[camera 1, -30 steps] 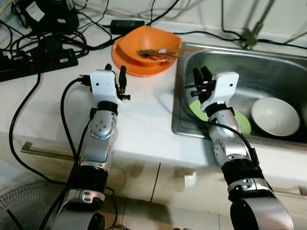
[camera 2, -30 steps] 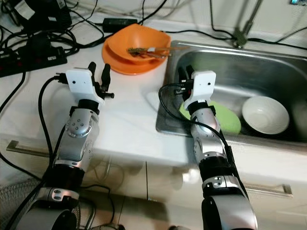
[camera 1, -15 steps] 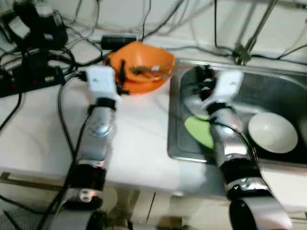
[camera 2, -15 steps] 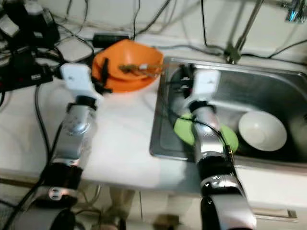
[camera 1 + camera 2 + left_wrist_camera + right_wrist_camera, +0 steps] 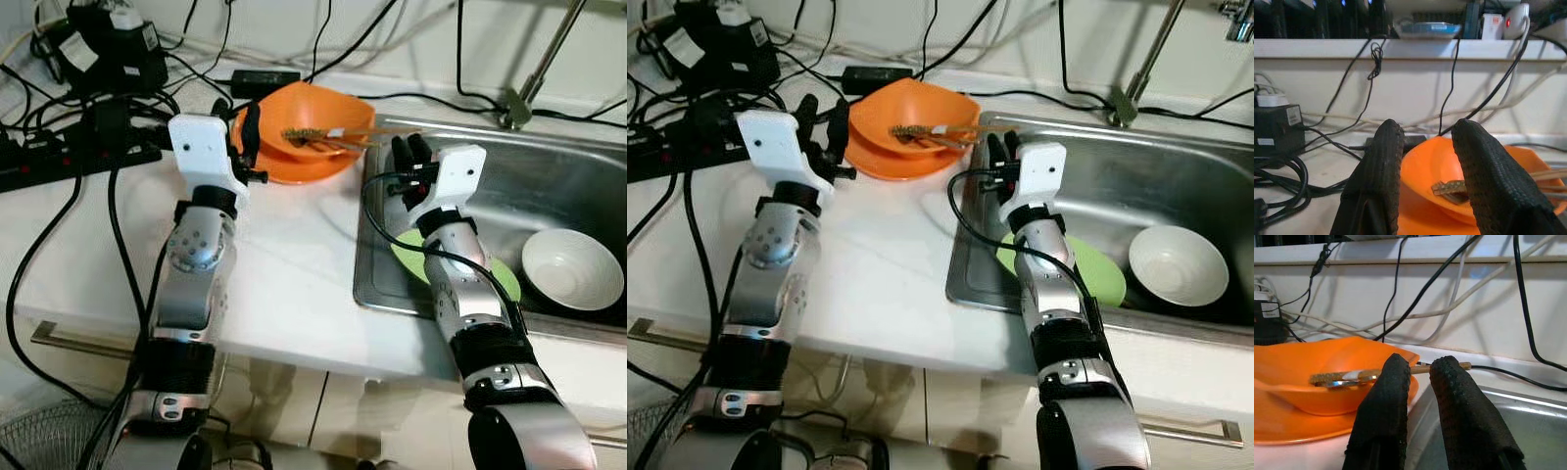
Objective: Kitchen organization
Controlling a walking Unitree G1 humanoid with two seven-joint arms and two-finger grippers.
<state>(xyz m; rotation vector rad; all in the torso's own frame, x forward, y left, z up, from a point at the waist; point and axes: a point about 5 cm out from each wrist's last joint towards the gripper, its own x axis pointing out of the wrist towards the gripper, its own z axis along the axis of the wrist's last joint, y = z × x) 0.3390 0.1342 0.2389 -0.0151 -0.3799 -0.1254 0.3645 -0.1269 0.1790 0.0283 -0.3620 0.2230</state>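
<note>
Orange bowl (image 5: 312, 117): sits on an orange plate (image 5: 294, 166) on the white table (image 5: 284, 264), just left of the sink (image 5: 549, 186), at the sink's far-left corner.
Utensils (image 5: 328, 137): wooden chopsticks and what looks like a spoon lie across the orange bowl; the stick ends reach over the bowl rim toward the sink.
Left end effector (image 5: 238, 127): raised above the table, just left of the orange bowl; fingers parted with a clear gap, holding nothing. In the left wrist view the bowl shows through that gap.
Right end effector (image 5: 409, 155): above the left rim of the sink, just right of the orange bowl; fingers (image 5: 1393, 396) nearly together with a narrow gap, holding nothing.
Green plate (image 5: 1087, 269): lies in the sink basin, partly hidden by the right arm.
White bowl (image 5: 573, 269): upright in the sink, just right of the green plate.
Faucet (image 5: 534, 69): stands at the far edge of the sink.
Power strip (image 5: 69, 157): on the table, well left of the sink, among black cables.
</note>
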